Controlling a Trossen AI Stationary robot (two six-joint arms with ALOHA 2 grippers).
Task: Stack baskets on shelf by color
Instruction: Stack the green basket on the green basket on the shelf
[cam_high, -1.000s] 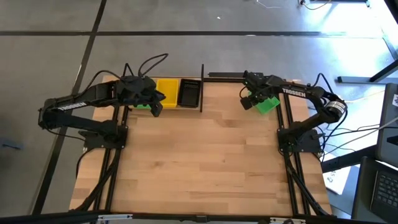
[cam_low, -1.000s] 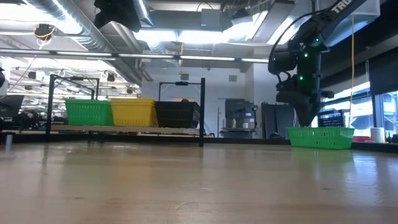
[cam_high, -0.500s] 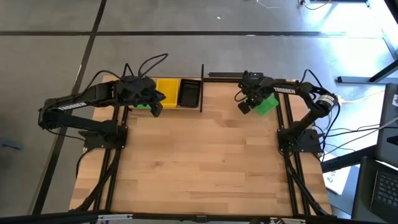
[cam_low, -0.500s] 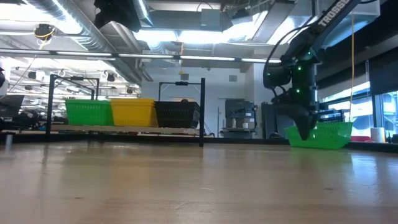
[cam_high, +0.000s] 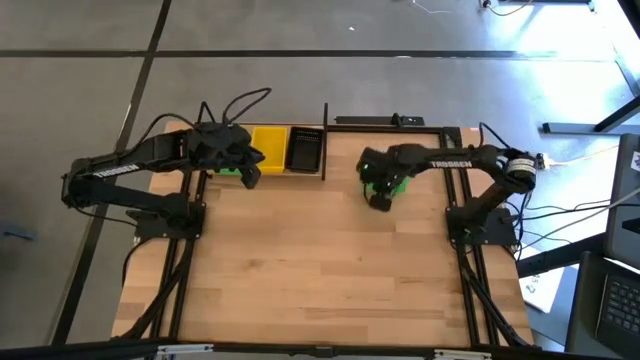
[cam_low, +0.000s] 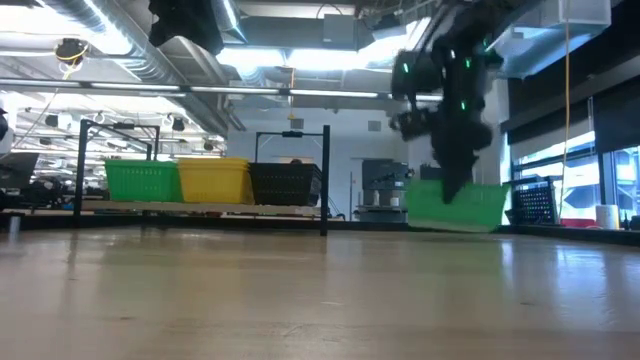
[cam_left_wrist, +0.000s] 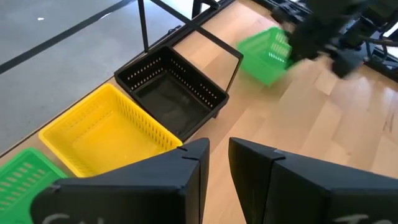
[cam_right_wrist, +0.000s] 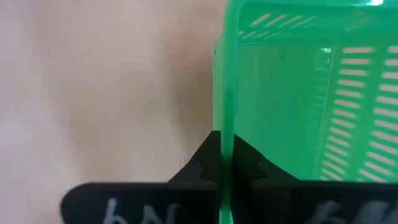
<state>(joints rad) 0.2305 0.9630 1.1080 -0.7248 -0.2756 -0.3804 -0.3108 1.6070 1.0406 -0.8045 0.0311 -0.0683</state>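
The shelf (cam_low: 200, 207) runs along the table's far edge at the left. On it stand a green basket (cam_low: 143, 181), a yellow basket (cam_high: 268, 147) and a black basket (cam_high: 305, 148), side by side on their bottoms. My left gripper (cam_left_wrist: 217, 163) hovers over the shelf's green end, a narrow gap between its fingers and nothing in it. Right of the shelf, over the table, my right gripper (cam_high: 384, 188) points down, shut on a second green basket (cam_high: 395, 178). My right gripper grips one side wall (cam_right_wrist: 225, 118) of the loose green basket at its top rim, one finger inside the basket and one outside. The fingers come from above, pointing down. The basket hangs below them, slightly tilted, its bottom (cam_low: 455, 226) close over the tabletop.
The shelf's black end post (cam_low: 326, 180) stands between the carried basket and the black basket. A black rod frame (cam_high: 395, 121) lies along the far edge at the right. Bare wooden tabletop (cam_high: 320, 270) spreads toward the near edge.
My right gripper has taken hold of the green basket at the table's far right, tipped it up off the table, and swung it toward the table's left, rolling its wrist as it went. The basket now hangs near the shelf's right end.
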